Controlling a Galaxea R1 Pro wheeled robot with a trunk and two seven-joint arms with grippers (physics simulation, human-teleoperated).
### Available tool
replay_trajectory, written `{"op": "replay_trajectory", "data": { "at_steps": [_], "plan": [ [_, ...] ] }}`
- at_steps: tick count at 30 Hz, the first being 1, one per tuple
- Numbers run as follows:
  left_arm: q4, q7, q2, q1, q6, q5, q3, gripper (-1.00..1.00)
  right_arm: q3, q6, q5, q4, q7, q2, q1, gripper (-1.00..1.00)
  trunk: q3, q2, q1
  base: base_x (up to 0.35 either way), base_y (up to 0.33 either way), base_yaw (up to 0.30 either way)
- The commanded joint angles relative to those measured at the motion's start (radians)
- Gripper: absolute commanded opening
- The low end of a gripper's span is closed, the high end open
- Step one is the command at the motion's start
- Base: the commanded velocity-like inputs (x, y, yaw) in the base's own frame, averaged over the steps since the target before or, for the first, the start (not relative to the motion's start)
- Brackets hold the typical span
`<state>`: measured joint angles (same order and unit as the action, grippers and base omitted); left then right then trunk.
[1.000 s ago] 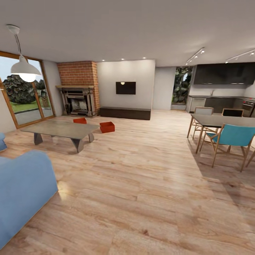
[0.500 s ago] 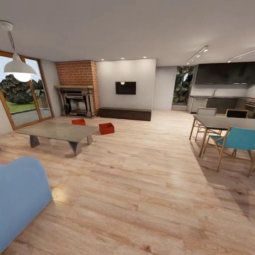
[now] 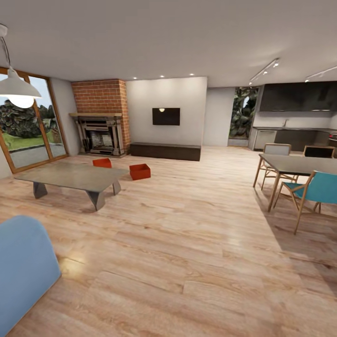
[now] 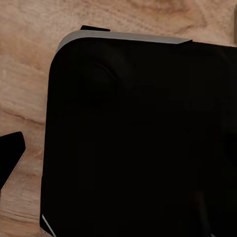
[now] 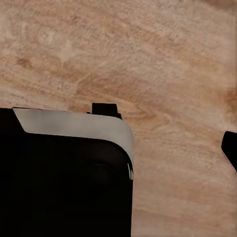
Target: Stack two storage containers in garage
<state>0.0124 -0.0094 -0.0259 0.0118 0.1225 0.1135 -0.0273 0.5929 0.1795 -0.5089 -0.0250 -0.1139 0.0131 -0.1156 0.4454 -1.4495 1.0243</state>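
Across the plank floor, past the coffee table: two bins, one behind the table, the other just beside its right end, apart, ungrasped. Grippers apparently tucked over the base; finger state impossible to tell.

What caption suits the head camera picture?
Two orange-red storage containers sit on wood floor beyond the coffee table.
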Motion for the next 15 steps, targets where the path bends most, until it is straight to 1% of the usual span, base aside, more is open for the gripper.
{"op": "replay_trajectory", "data": {
  "at_steps": [1,15],
  "plan": [
    [0.001,-0.001,0.000,0.000,0.001,0.008,-0.002,1.00,0.008,0.005,-0.008,-0.003,-0.001,0.001,-0.001,1.00,0.001,0.000,0.001,0.322,0.000,0.000],
    [0.001,-0.001,0.001,0.000,0.002,0.008,-0.002,1.00,0.008,0.011,-0.008,-0.002,-0.001,-0.002,-0.001,1.00,0.001,0.000,0.001,0.322,0.000,0.000]
  ]
}}
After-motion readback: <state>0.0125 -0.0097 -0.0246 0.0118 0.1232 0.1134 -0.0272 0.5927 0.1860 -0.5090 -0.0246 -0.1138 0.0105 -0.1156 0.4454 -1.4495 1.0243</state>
